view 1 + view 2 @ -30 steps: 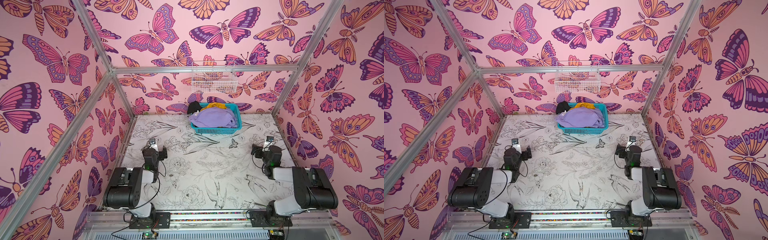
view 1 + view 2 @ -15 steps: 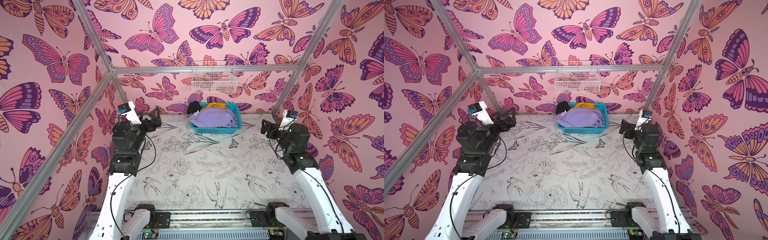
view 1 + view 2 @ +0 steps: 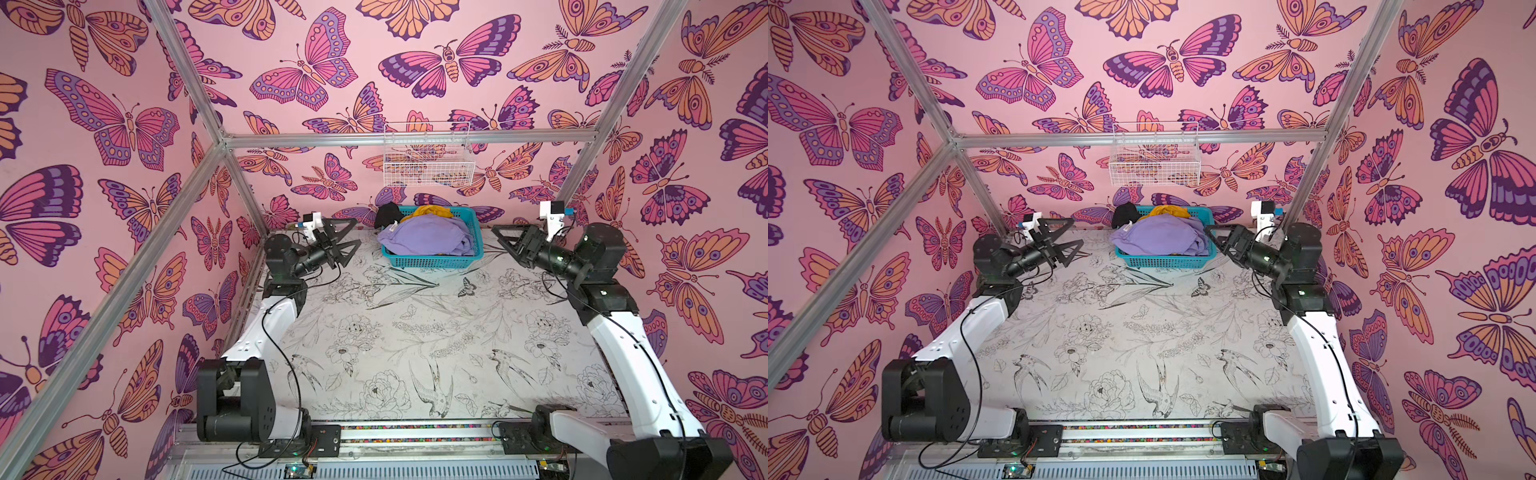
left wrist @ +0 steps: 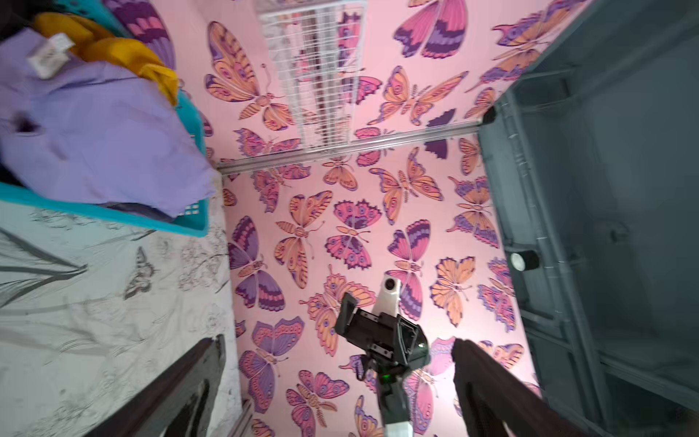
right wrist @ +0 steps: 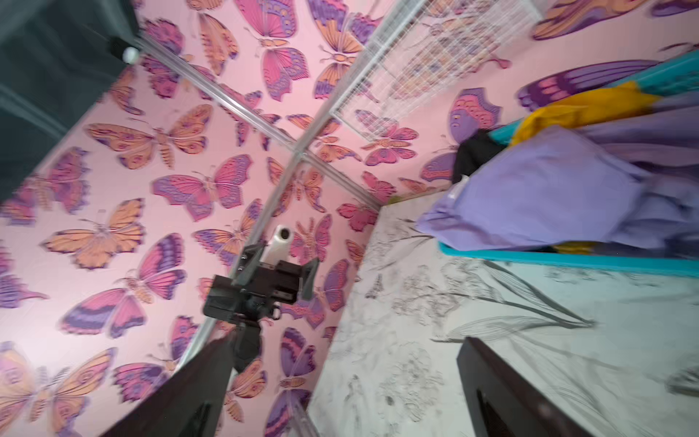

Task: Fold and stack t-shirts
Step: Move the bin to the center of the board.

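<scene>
Top views both show arms extended; left gripper (image 3: 355, 233) and right gripper (image 3: 503, 239) spread empty, flanking basket (image 3: 432, 262).

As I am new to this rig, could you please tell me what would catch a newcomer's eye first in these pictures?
Pink butterfly-print walls surround everything. At the far edge of the table a teal basket holds a lavender t-shirt on top, a mustard-yellow t-shirt behind it and a black t-shirt at one far corner. The left end effector and right end effector flank it, open and empty.
</scene>
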### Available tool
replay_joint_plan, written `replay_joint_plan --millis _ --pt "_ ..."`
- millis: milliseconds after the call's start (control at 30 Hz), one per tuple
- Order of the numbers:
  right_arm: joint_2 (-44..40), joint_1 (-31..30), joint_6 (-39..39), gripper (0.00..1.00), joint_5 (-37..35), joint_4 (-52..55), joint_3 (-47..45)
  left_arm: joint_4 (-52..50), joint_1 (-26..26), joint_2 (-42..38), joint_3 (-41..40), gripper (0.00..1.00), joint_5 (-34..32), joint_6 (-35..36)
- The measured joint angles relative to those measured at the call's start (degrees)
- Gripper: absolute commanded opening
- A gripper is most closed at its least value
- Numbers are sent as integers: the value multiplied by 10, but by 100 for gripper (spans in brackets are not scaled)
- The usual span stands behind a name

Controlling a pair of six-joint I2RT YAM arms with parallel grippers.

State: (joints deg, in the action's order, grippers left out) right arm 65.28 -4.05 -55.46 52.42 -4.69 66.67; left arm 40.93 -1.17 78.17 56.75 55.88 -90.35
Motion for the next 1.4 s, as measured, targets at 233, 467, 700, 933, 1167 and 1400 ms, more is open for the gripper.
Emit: replay_joint_plan --millis 233,467,700,933,1167,1400 --pt "-26 1 -207 99 -5 -132 1 -107 0 -305 24 100 -81 53" --pt "-84 3 -159 99 -75 -19 41 -264 0 -456 73 96 -191 147" --pt "-27 3 82 99 -210 301 253 -691 0 -278 357 92 -304 317" --pt "152 -1 278 64 -333 519 387 -993 -26 -74 357 79 -447 374" --pt "480 -14 381 59 -409 668 600 -1100 -169 -86 353 74 -568 410" --pt "605 -47 407 64 -428 739 720 -1111 -198 -235 372 76 -638 413"
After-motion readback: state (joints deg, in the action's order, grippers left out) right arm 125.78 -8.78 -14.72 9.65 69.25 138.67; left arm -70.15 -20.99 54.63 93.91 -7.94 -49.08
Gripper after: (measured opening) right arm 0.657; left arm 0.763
